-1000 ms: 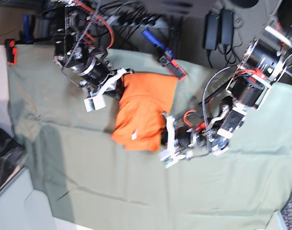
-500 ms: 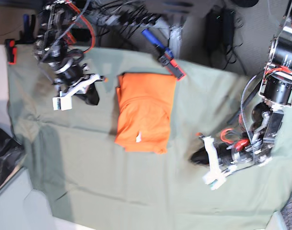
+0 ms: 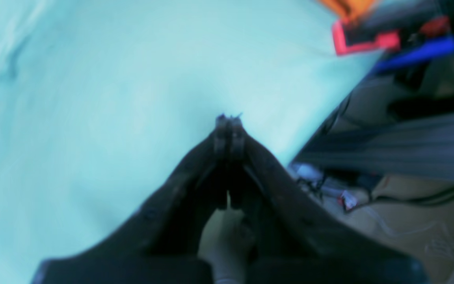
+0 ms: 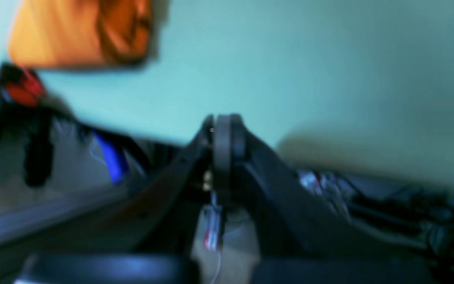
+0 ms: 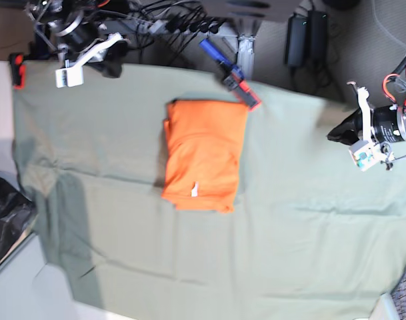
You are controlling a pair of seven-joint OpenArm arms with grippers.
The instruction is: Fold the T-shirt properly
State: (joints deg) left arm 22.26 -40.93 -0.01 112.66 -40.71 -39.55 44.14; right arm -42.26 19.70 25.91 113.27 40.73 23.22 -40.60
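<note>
A: Base view, item one: your T-shirt (image 5: 204, 155), count one, lies as a compact orange rectangle in the upper middle of the frame on the grey-green table cloth (image 5: 189, 267) covering the surface. White tag (image 5: 194, 191) near its lower edge. Judged folded; nothing grips it.

B: And your grippers?

A: Count two, both clenched and empty. Left gripper (image 5: 336, 133) sits at the right edge of the frame; right gripper (image 5: 113, 67) at the upper left corner. Both well apart from the shirt, likely parked clear because the fold looks finished.

B: Anything else?

A: One blue-and-red clamp (image 5: 231, 75) at the cloth's top edge, just beside the shirt's upper right corner; it probably pins the cloth. One red clamp (image 5: 17, 70) at upper left.
</note>
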